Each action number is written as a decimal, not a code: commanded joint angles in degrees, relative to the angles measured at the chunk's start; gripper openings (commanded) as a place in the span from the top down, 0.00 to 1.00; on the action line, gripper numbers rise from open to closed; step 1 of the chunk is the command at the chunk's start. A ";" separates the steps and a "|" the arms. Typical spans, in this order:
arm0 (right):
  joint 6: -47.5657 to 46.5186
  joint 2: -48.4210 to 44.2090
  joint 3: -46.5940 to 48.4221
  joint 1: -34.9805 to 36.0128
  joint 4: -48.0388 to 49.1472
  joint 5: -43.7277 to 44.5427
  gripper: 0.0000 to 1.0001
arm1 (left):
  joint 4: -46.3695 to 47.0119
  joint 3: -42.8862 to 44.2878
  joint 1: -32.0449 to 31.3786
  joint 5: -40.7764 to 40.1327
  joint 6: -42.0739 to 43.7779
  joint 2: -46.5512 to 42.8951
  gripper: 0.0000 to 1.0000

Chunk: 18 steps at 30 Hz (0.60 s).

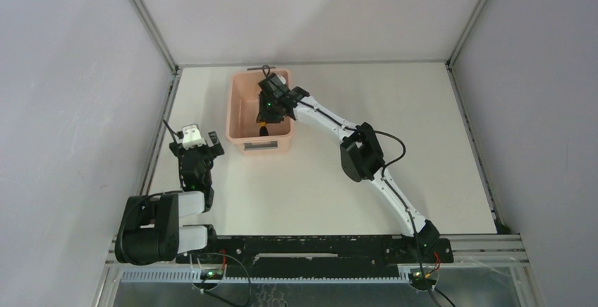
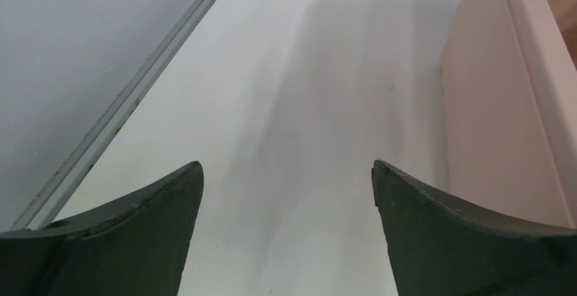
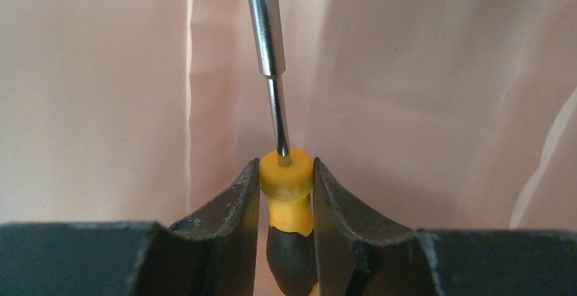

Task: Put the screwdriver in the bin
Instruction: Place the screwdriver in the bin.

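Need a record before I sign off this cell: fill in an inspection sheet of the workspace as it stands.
Surface: white table, no spills or marks seen.
Job's things: pink bin at the far side, left of centre; screwdriver held over its inside by the yellow handle, not released.
Clutter: nothing seen.
Grippers: right gripper shut on the screwdriver, reaching into the bin; left gripper open, empty, over the table beside the bin's wall.
Cables: black cable loops at the right arm's elbow; wires at the bases.
Surroundings: grey walls, metal frame posts.
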 commanded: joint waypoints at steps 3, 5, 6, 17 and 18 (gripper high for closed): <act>2.34 1.02 -0.30 0.62 0.69 0.67 0.69 | 1.44 2.83 -0.33 0.50 0.51 -0.85 0.02; 2.62 1.15 -0.65 0.62 0.58 0.37 0.67 | 1.42 2.85 -0.32 0.57 0.51 -0.85 0.02; 2.71 1.15 -0.94 0.67 0.73 0.18 0.66 | 1.44 2.84 -0.32 0.55 0.51 -0.85 0.02; 1.61 -2.27 -1.35 0.39 0.56 -1.64 0.41 | 1.44 2.81 -0.27 0.49 0.51 -0.86 0.02; 1.33 -3.22 -1.35 0.36 0.58 -1.95 0.40 | 1.44 2.79 -0.26 0.53 0.51 -0.87 0.02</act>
